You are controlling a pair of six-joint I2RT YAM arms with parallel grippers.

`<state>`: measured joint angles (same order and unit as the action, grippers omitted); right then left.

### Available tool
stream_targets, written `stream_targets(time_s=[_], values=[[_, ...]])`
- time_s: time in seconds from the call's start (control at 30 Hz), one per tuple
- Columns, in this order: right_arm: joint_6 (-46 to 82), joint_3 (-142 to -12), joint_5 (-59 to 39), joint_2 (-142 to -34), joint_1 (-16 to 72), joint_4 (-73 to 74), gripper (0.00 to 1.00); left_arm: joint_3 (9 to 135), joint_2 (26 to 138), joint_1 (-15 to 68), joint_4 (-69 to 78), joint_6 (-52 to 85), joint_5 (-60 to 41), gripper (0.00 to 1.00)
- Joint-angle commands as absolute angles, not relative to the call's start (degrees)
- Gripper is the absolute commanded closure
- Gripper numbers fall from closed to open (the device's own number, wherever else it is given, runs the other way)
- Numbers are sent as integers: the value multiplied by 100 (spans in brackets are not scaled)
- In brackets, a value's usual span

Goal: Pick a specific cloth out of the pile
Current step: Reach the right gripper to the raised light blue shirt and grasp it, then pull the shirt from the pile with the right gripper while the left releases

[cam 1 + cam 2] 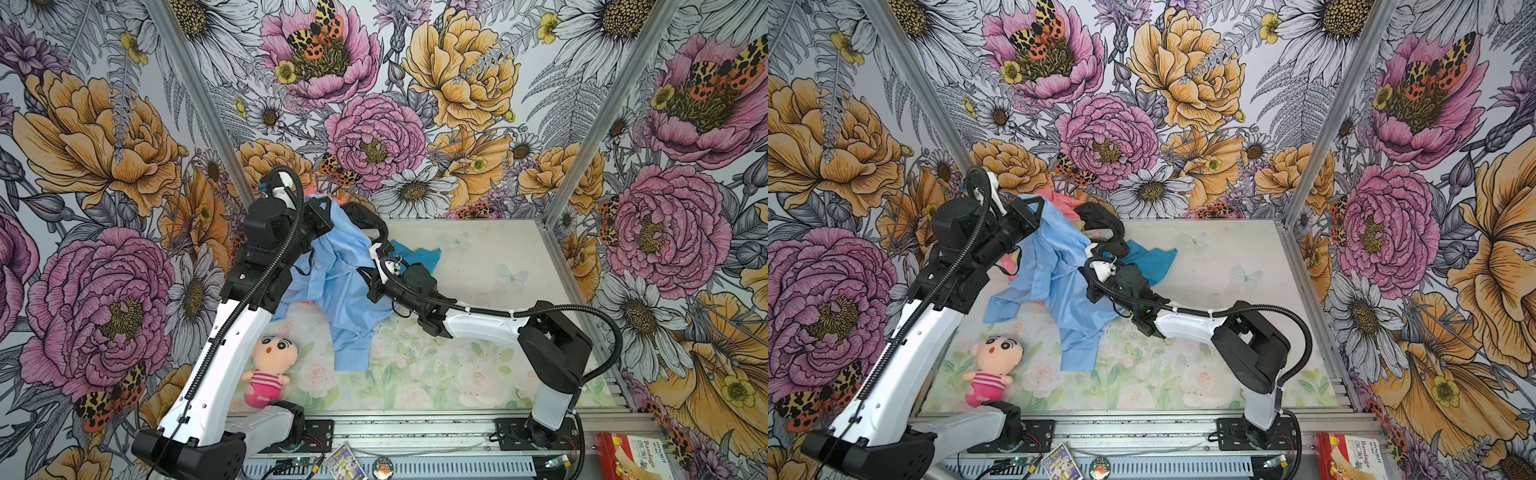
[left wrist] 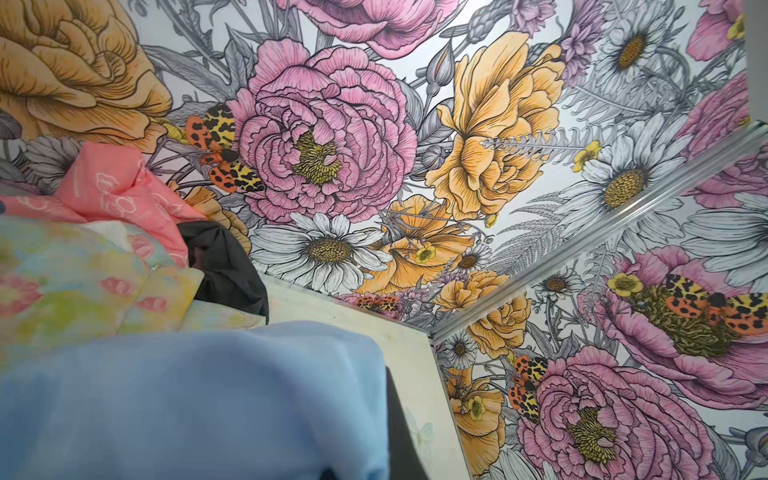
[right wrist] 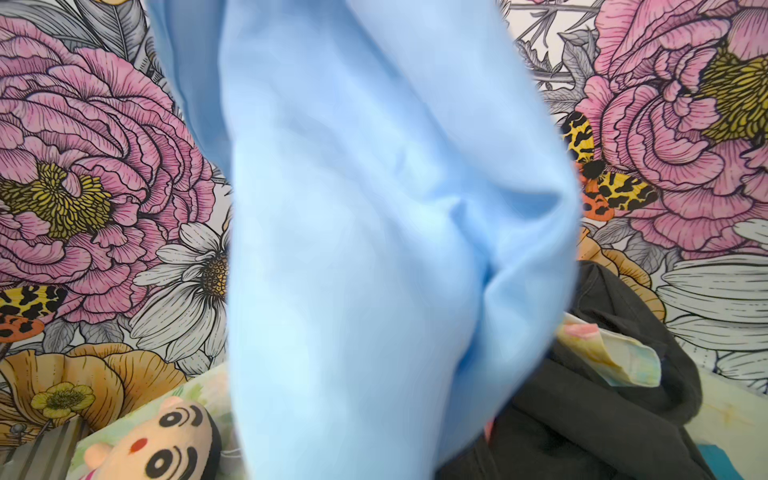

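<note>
The cloth [image 1: 340,291] is a light sky-blue shirt, partly lifted. It hangs from my left gripper [image 1: 321,208], which is shut on its upper end above the pile [image 1: 1096,220] at the back left. Its lower part trails onto the floral table mat [image 1: 415,374]. My right gripper [image 1: 368,276] is shut on the cloth's right edge, lower down. In both wrist views the cloth [image 2: 187,395] [image 3: 374,249] covers the jaws. The pile shows coral pink [image 2: 124,187], pastel floral [image 2: 83,282], black [image 3: 582,415] and teal blue [image 1: 419,255] garments.
A plush doll [image 1: 270,370] in a pink striped outfit lies at the front left of the mat, beside the left arm. Flower-patterned walls with aluminium posts [image 1: 582,166] close in three sides. A red box [image 1: 631,457] sits beyond the front rail, at the right.
</note>
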<state>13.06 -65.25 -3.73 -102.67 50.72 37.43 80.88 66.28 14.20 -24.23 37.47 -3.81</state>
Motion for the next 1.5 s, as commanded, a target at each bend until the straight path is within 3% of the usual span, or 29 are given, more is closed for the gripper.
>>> stream_targets(time_s=[0.0,0.3,0.73,1.07,1.47], values=[[1622,-6945,-310,-9645,5080,3499,100,7741,6436,1176,-2469,3681,-740,100],[2973,-7765,-180,-9137,4707,2150,100,7030,6290,1051,-2396,3386,-1063,100],[4109,-8231,-70,-8327,3854,1538,100,6540,6267,1665,-1753,2900,-1667,100],[4162,-8305,-87,-7556,3004,956,100,6370,6531,2265,-1372,2666,-2075,78],[4171,-8676,-643,-7178,1311,36,100,6526,6882,2636,-1476,2246,-2185,51]])
